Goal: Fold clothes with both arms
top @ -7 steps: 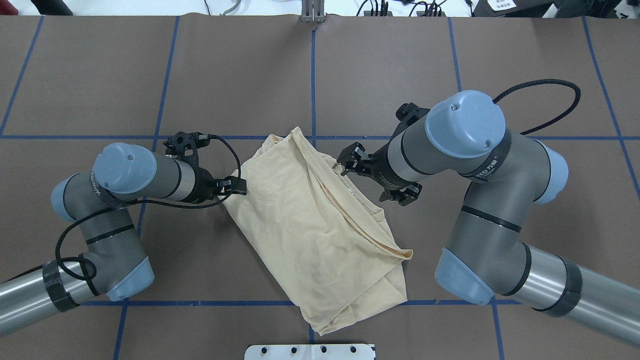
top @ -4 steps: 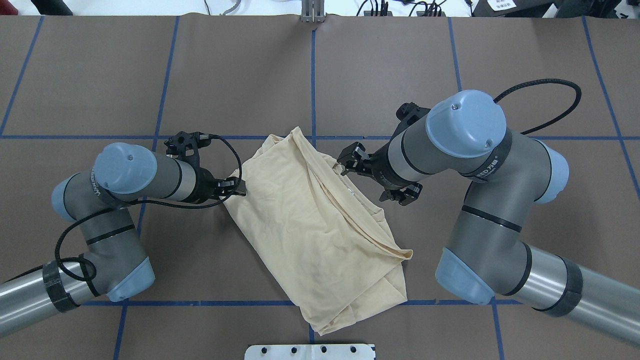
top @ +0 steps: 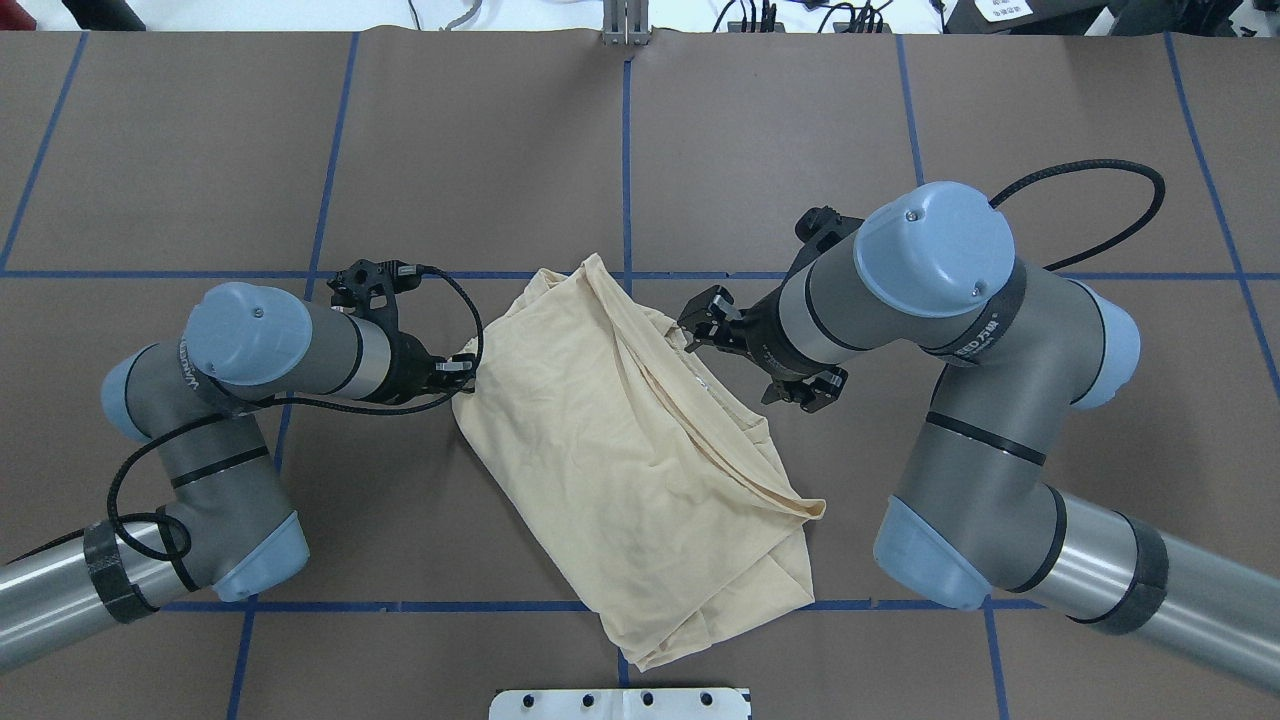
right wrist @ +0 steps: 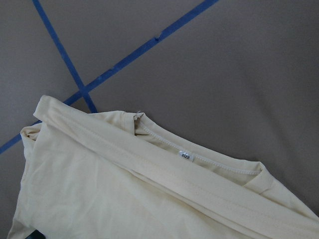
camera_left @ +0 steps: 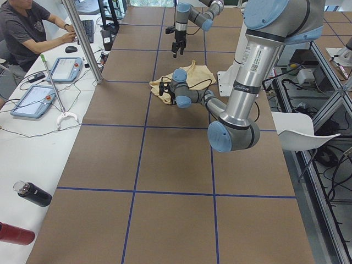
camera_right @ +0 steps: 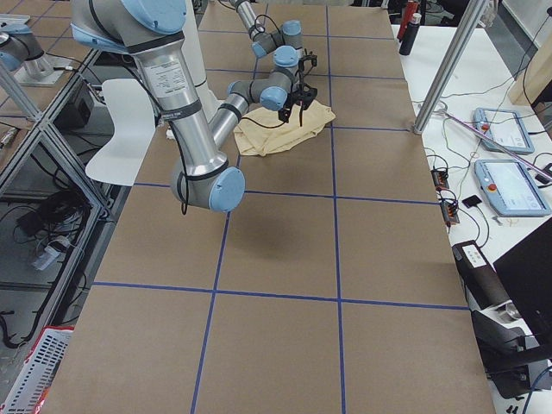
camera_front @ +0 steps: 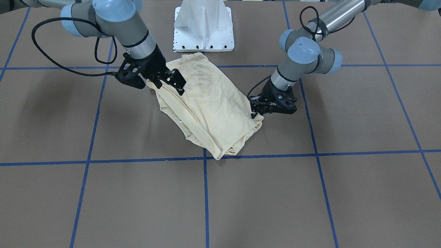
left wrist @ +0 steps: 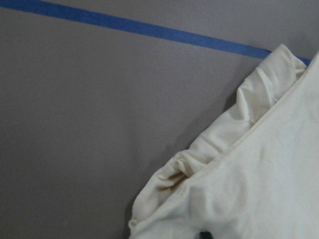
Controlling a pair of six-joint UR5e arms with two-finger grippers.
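Observation:
The cream-yellow T-shirt (top: 620, 450) lies folded in a long diagonal bundle mid-table, also in the front view (camera_front: 210, 103). Its print is hidden. The white neck label (right wrist: 185, 156) shows beside a folded band. My left gripper (top: 462, 372) is low at the shirt's left edge and is closing on the bunched hem (left wrist: 199, 159); in the front view it (camera_front: 256, 111) touches that edge. My right gripper (top: 745, 360) is open with jaws spread wide, hovering over the neck-side edge, and holds nothing; it also shows in the front view (camera_front: 155, 82).
The white pedestal base (camera_front: 204, 26) stands just behind the shirt's near end. Blue tape lines (top: 626, 160) grid the brown table. An operator (camera_left: 25, 30) sits at a side desk with tablets (camera_left: 65, 69); bottles (camera_left: 33, 193) lie there.
My left gripper has stayed at the shirt's edge, and its jaws look narrower. The right arm has barely moved. The shirt lies as before.

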